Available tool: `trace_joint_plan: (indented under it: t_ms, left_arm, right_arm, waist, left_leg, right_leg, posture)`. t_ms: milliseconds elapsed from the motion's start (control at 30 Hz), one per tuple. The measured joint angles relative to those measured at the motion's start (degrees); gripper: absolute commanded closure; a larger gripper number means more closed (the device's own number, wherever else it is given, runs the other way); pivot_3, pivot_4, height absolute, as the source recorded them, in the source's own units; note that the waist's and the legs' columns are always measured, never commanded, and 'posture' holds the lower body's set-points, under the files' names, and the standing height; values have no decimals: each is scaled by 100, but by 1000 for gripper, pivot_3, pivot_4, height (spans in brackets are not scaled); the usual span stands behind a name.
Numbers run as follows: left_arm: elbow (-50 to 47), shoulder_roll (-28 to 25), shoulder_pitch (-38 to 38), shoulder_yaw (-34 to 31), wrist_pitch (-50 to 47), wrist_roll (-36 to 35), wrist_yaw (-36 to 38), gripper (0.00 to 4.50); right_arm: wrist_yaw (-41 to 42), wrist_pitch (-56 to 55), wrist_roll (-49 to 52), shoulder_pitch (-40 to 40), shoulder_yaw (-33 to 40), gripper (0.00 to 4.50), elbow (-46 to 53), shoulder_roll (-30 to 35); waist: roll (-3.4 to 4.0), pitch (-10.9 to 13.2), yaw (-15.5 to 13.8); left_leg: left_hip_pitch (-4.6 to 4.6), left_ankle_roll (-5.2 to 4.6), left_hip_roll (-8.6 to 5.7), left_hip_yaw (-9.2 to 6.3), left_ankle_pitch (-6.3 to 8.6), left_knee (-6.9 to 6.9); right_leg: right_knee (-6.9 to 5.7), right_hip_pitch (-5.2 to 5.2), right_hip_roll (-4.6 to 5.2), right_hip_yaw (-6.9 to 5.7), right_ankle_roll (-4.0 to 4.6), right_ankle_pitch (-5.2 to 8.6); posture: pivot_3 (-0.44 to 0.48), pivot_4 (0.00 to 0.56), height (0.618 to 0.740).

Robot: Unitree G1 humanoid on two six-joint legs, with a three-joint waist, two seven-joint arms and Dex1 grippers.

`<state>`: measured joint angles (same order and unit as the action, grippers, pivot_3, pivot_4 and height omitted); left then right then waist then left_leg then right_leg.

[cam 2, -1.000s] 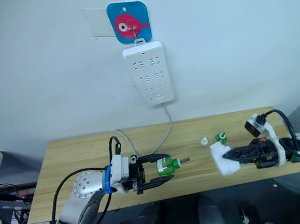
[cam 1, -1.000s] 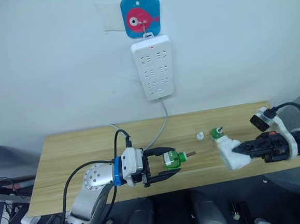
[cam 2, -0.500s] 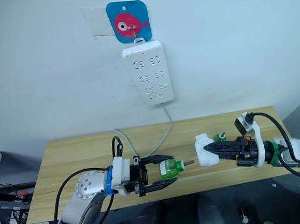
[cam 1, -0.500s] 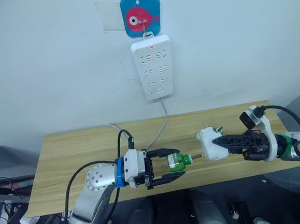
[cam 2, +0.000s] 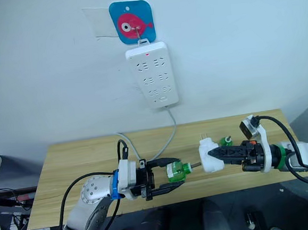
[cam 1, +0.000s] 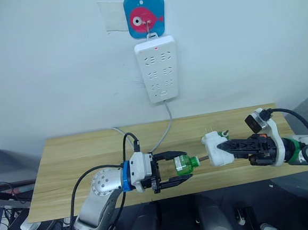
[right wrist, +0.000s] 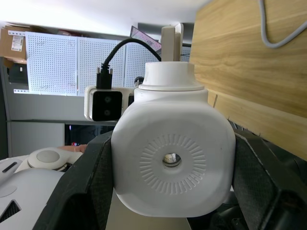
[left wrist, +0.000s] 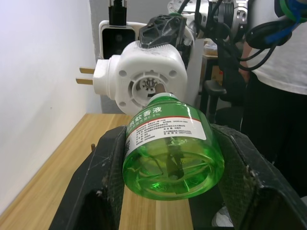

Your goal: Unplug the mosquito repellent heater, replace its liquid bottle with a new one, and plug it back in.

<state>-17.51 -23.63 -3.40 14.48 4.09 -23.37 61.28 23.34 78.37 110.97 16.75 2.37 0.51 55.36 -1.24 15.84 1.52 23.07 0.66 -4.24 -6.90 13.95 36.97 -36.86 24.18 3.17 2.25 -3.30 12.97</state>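
Your left pincer (cam 1: 175,172) grips a green liquid bottle (cam 1: 184,164) lying on its side, one black finger on each flank, its neck and wick aimed toward your right arm. Your right pincer (cam 1: 224,149) is clamped on the mosquito repellent heater (cam 1: 213,148), which hangs in the air above the bench (cam 1: 77,153) with its two metal prongs (cam 1: 210,130) pointing up and back toward the wall.

In your left wrist view the bottle's wick tip (left wrist: 159,88) sits right at the heater's round socket (left wrist: 149,84); you cannot tell whether it has entered. From your right wrist view you look at the heater's vented face, the round hole (right wrist: 171,159) at its middle and black fingers on both sides.

Behind the heater a second small green bottle (cam 2: 226,140) stands on the bench. The white power strip (cam 1: 157,68) hangs on the wall from a blue fish hook (cam 1: 144,9), its sockets free, and its grey cable (cam 1: 165,127) drops to the bench.
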Motion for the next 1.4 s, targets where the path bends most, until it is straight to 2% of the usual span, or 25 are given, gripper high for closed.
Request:
trace_joint_plan:
  t_ms: [700, 1400]
  left_arm:
    - [217, 119, -189, 113, 12, 87, -35, 2255]
    - [453, 148, -400, 97, 131, 83, 72, 2255]
  right_arm:
    - [58, -48, 2, 181, -172, 1564, 51, -31]
    - [-204, -240, -2, 317, -349, 1564, 45, -370]
  waist:
    - [0, 0, 4]
    - [0, 0, 6]
  left_leg:
    - [0, 0, 1, 1, 0, 0]
    - [3, 0, 1, -3, 0, -1]
  right_leg:
    - [0, 1, 0, 1, -2, 1]
    - [2, 3, 0, 2, 4, -2]
  posture:
    - [-17, 276, 740]
    - [-29, 272, 740]
